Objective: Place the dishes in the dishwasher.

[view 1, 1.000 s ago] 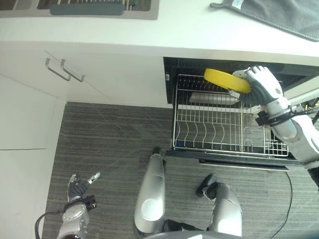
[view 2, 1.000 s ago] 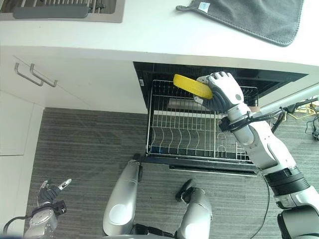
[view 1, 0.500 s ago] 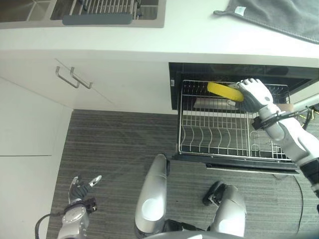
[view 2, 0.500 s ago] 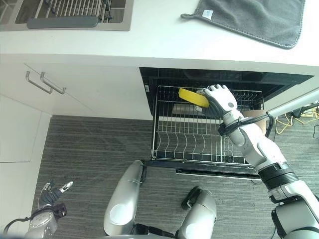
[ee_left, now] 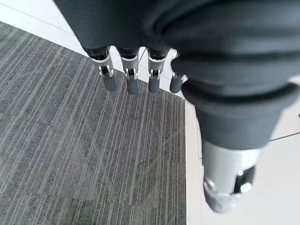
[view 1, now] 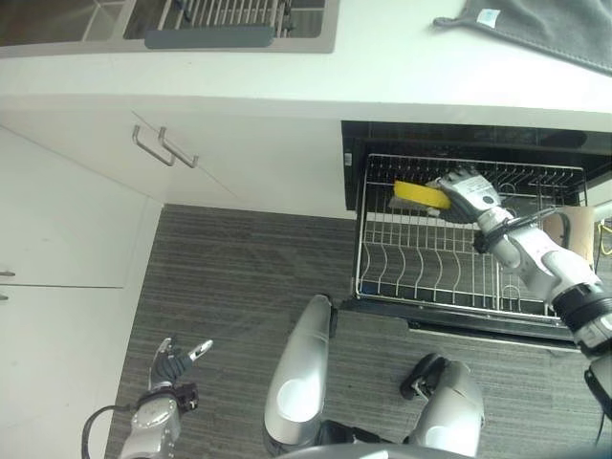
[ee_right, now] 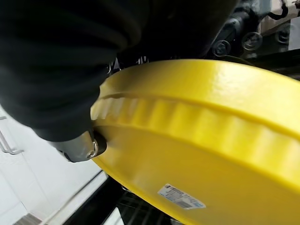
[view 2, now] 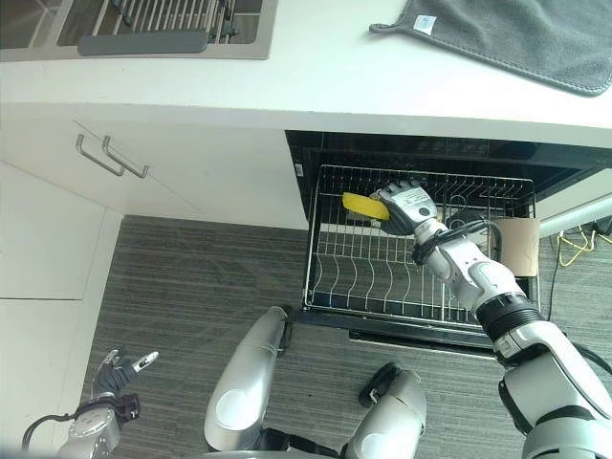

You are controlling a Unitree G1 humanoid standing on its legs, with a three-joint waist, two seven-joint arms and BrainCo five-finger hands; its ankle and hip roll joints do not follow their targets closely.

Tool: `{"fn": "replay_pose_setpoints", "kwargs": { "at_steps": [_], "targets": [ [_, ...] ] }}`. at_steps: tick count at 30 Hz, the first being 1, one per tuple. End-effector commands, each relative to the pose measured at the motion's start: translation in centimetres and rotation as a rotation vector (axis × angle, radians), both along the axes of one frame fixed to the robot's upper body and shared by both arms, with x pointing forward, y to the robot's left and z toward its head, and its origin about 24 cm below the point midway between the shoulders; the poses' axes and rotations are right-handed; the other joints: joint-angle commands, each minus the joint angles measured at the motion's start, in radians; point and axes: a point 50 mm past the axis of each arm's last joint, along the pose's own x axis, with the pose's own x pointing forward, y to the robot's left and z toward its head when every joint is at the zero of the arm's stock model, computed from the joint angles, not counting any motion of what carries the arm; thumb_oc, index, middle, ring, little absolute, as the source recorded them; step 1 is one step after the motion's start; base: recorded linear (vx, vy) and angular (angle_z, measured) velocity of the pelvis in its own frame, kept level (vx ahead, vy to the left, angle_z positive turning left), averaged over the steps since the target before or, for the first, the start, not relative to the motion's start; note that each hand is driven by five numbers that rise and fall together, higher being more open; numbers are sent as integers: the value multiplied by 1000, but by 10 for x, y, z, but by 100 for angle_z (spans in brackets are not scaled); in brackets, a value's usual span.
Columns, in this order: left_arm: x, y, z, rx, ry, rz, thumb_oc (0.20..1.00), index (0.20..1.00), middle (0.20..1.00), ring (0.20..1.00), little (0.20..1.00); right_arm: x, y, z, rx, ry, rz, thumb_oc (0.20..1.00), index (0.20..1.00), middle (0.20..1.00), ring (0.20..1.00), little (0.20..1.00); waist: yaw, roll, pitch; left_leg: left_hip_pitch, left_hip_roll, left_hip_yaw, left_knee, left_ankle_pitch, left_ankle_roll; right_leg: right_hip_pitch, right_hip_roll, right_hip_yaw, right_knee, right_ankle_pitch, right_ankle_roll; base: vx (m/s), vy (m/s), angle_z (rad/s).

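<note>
Yellow plate (view 1: 419, 193) sits clamped in the right hand's (view 1: 466, 194) curled fingers above the dishwasher rack (view 1: 421, 268); left hand (view 1: 167, 363) relaxed.

Left robot hand (ee_left: 140, 70), fingers straight, above grey floor (ee_left: 70, 154)

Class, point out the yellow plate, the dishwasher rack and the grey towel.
yellow plate (view 1: 417, 194), left eye view, on its visible rim.
dishwasher rack (view 1: 421, 263), left eye view, on its wire floor.
grey towel (view 2: 516, 38), right eye view, on the cloth's middle.
</note>
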Motion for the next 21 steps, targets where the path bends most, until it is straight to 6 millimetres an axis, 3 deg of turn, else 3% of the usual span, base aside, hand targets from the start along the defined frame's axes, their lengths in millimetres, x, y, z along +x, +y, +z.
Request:
{"fn": "replay_pose_setpoints", "kwargs": {
  "at_steps": [1, 6, 16, 21],
  "targets": [
    [-3, 11, 8, 35, -14, -24, 1000, 1000, 1000, 1000, 1000, 14, 8, 42, -52, -144, 41, 200, 200, 200, 200, 200, 34, 37, -44, -3, 49, -11, -82, 28, -30, -59, 4, -8, 83, -40, -54, -71, 60, 2],
    [-5, 13, 8, 21, -16, -5, 1000, 1000, 1000, 1000, 1000, 22, -23, 45, -46, -131, -129, 200, 200, 200, 200, 200, 45, 48, -35, -40, 35, -12, -73, 32, -22, -120, -16, 5, 118, -37, -50, -68, 65, 3],
    [-2, 11, 14, 4, -65, -35, 1000, 1000, 1000, 1000, 1000, 27, -35, 51, -172, -60, -216, 200, 200, 200, 200, 200, 53, 62, -27, -97, 15, -7, -73, 39, -15, -206, -33, 32, 145, -32, -44, -57, 49, 3],
    [1, 12, 15, 0, -72, -42, 1000, 1000, 1000, 1000, 1000, 30, -37, 41, -190, -4, -232, 200, 200, 200, 200, 200, 57, 64, -30, -111, 15, -3, -84, 44, -13, -224, -29, 34, 139, -27, -44, -59, 4, -2]
  ]
}}
